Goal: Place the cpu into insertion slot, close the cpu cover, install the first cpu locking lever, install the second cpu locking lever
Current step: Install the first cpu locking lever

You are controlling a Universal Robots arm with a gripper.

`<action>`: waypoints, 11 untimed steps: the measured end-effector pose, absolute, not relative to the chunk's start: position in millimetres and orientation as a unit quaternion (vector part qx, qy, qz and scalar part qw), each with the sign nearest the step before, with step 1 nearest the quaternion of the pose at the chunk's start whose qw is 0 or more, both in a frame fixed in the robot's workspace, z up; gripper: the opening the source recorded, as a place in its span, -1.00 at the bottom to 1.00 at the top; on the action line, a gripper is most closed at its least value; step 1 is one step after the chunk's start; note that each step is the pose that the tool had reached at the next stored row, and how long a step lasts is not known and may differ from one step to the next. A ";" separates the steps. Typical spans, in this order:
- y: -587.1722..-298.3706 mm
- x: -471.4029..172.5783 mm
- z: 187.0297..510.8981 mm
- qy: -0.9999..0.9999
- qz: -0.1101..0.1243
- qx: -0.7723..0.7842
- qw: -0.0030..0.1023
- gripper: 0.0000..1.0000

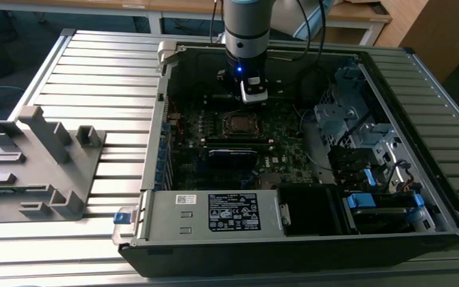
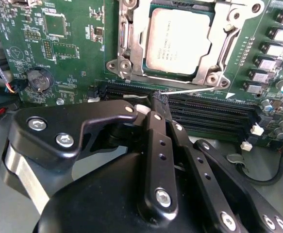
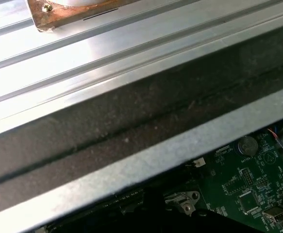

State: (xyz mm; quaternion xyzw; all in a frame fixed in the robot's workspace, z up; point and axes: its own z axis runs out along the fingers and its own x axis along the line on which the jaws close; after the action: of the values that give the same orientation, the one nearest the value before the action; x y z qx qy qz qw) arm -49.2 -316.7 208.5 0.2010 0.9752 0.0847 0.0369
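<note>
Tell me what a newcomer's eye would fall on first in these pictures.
The open black computer case on the ribbed metal table draws the eye first, with the arm's black gripper low over its green board. In the second wrist view the small grey-topped square cpu sits in its socket, framed by the shiny silver cpu cover.

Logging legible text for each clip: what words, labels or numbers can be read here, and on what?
cpu: lines of print on its metal top, too small to read.
white label on the grey metal box: blurred, unreadable.
green board: tiny white markings, unreadable.
Nothing can be quoted.
</note>
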 end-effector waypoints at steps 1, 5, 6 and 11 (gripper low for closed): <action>-316.8 -49.2 208.3 0.975 0.085 0.201 0.037 -0.79; -316.9 -49.2 208.3 0.975 0.085 0.201 0.037 -0.79; -316.9 -49.2 208.3 0.975 0.085 0.201 0.037 -0.79; -317.1 -49.3 206.5 0.975 0.085 0.201 0.041 -0.79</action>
State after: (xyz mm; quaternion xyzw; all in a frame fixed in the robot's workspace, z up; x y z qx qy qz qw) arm -49.3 -317.1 206.5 0.2006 0.9751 0.0855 0.0409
